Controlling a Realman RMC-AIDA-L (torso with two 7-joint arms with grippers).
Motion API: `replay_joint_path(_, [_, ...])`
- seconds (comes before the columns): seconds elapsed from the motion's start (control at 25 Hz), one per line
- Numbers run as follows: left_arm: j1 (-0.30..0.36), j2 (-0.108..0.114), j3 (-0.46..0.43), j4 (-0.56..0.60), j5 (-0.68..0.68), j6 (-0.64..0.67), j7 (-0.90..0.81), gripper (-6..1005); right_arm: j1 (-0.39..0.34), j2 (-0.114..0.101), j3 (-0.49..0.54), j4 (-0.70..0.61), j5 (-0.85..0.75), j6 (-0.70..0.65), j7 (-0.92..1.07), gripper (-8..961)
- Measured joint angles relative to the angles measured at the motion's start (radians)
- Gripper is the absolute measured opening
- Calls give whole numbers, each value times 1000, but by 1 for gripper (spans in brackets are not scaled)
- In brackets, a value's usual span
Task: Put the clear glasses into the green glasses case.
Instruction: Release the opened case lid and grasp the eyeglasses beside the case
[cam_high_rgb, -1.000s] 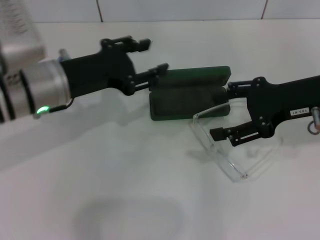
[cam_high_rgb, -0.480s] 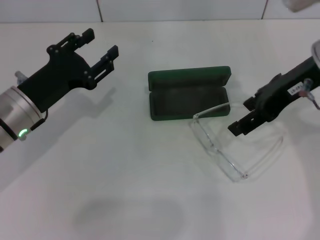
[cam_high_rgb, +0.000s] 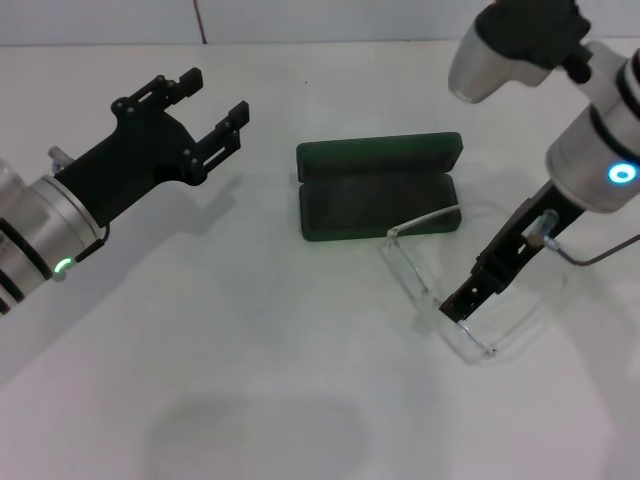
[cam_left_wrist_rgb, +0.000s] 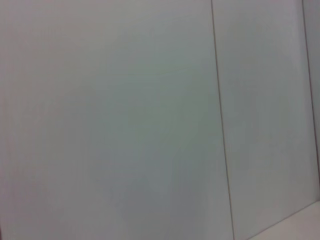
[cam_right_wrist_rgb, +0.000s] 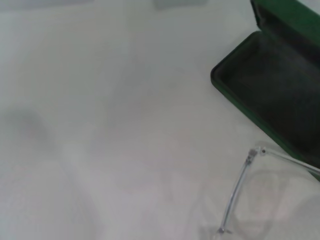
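The green glasses case (cam_high_rgb: 372, 203) lies open at the table's middle, its lid (cam_high_rgb: 380, 155) folded back and its dark lining empty; the right wrist view shows the green glasses case (cam_right_wrist_rgb: 270, 97) too. The clear glasses (cam_high_rgb: 412, 268) rest on the table just right and in front of the case, one temple leaning on the case's edge. In the right wrist view a temple and hinge of the clear glasses (cam_right_wrist_rgb: 235, 197) show. My right gripper (cam_high_rgb: 462, 303) points down at the glasses' near end. My left gripper (cam_high_rgb: 214, 100) hovers open, left of the case and apart from it.
A white table (cam_high_rgb: 250, 380) carries everything, with a tiled wall (cam_high_rgb: 300, 20) along its far edge. The left wrist view shows only wall tiles (cam_left_wrist_rgb: 150, 120).
My left gripper has drawn back from the case's left end to the left. My right arm has come down and now points steeply down at the glasses. Glasses and case have not moved.
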Motion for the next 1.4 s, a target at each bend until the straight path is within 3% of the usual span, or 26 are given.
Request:
replay_joint_path(0.36, [-2, 1, 4, -12, 3, 0, 37, 636, 9, 4, -109, 85, -2, 123, 44, 844])
replay_joint_path(0.84, [-17, -2, 5, -45, 7, 0, 77, 635, 45, 3, -167, 187, 15, 213, 41, 799])
replay_joint_path(1.04, [-33, -3, 5, -59, 7, 0, 79, 635, 47, 3, -180, 190, 15, 225, 36, 603])
replay_joint_path(1.28, [-52, -4, 5, -84, 5, 0, 78, 635, 54, 3, -184, 193, 8, 238, 14, 551])
replay_joint_path(1.4, [-54, -4, 5, -90, 3, 0, 78, 635, 61, 3, -201, 196, 8, 243, 11, 469])
